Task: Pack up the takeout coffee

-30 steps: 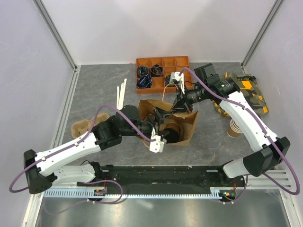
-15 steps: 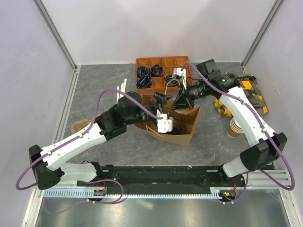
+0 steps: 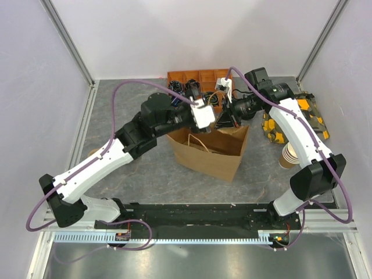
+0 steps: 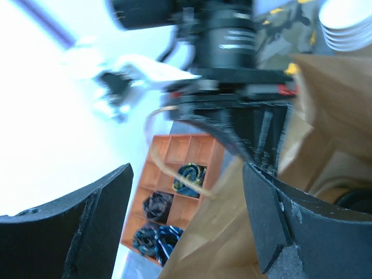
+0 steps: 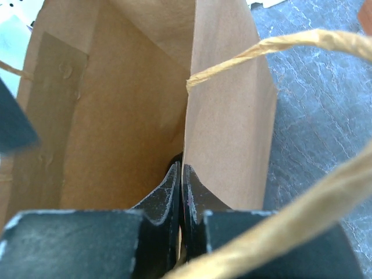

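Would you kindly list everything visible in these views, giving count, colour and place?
paper bag: one, brown, upright mid-table, twine handles
compartment tray: one, orange, behind the bag
coiled items: at least three, dark blue and black, in tray compartments
paper cups: one nested stack, tan, white inside, right of the bag
pouch: one, camouflage with orange patches, far right
table: one, grey marbled
left pincer: one, black, open, by the bag's back rim
right pincer: one, black, shut on the bag's wall
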`<move>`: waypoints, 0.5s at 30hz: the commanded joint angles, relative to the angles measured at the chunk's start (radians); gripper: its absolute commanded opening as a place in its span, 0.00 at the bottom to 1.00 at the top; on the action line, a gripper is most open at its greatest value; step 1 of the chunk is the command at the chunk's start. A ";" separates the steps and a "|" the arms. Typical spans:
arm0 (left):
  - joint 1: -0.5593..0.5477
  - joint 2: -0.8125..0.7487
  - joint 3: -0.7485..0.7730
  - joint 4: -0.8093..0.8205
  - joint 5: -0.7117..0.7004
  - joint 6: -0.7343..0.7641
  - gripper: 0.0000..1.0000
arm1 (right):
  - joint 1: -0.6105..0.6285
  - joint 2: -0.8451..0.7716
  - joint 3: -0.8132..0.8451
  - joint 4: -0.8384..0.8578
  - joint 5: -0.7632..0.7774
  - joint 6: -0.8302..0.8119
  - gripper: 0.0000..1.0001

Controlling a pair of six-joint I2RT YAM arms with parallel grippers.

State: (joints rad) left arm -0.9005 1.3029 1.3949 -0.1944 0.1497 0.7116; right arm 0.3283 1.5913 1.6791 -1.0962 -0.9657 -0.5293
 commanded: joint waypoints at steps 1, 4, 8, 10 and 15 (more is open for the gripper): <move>0.066 0.022 0.114 -0.048 -0.055 -0.252 0.84 | -0.012 0.021 0.041 -0.039 0.015 -0.043 0.14; 0.141 0.036 0.167 -0.092 -0.029 -0.375 0.84 | -0.023 0.033 0.056 -0.041 0.024 -0.037 0.19; 0.233 0.055 0.231 -0.155 -0.019 -0.484 0.84 | -0.032 0.036 0.076 -0.042 0.027 -0.021 0.28; 0.280 0.065 0.253 -0.186 -0.027 -0.538 0.84 | -0.034 0.033 0.079 -0.041 0.033 -0.015 0.35; 0.383 0.105 0.294 -0.308 -0.029 -0.635 0.84 | -0.035 0.021 0.093 -0.036 0.045 0.000 0.58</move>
State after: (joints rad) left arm -0.5800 1.3769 1.6409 -0.3836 0.1303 0.2310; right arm 0.2962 1.6264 1.7260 -1.1233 -0.9218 -0.5289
